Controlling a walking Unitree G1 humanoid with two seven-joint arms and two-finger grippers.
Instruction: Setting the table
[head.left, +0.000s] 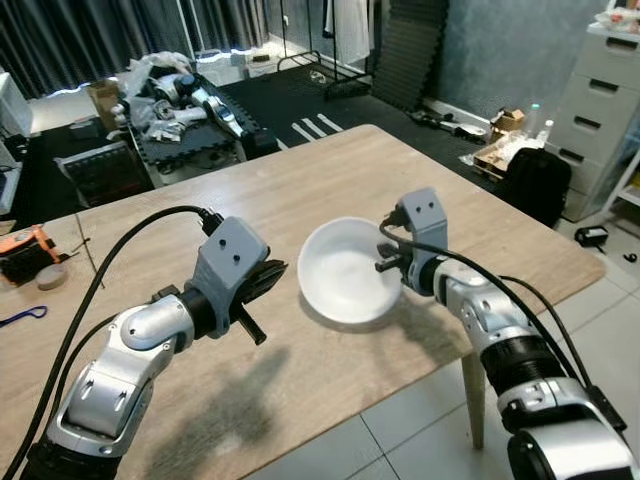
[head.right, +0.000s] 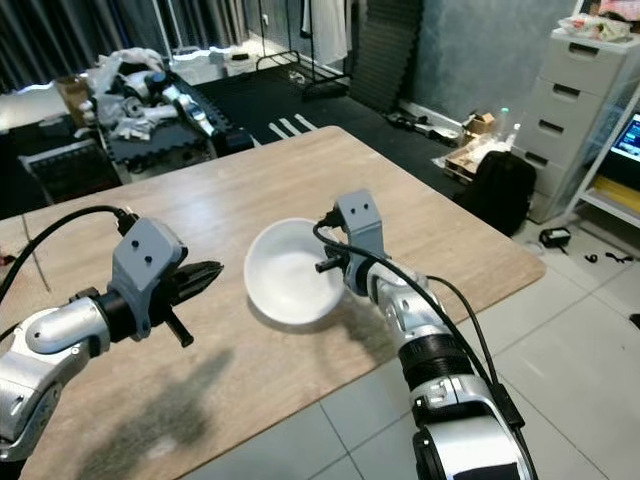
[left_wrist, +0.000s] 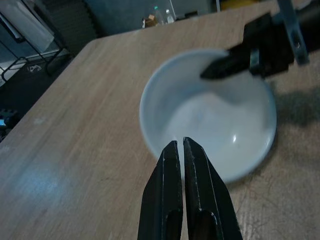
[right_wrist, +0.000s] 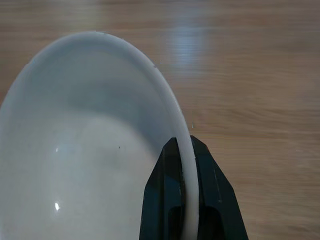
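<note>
I find the white bowl (head.left: 347, 272) near the desk's (head.left: 150, 250) front edge, its rim clamped by my right pincer (right_wrist: 186, 165); left pincer (left_wrist: 180, 150) closed, empty, just beside its opposite side.

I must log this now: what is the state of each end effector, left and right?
Left end effector: closed, holding nothing, just short of the white bowl.
Right end effector: closed on the white bowl's rim, one finger inside, one outside.

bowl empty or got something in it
Empty. The bowl shows a bare white inside in the head and wrist views. The right hand pinches its rim, one finger inside and one outside, over the table.
</note>
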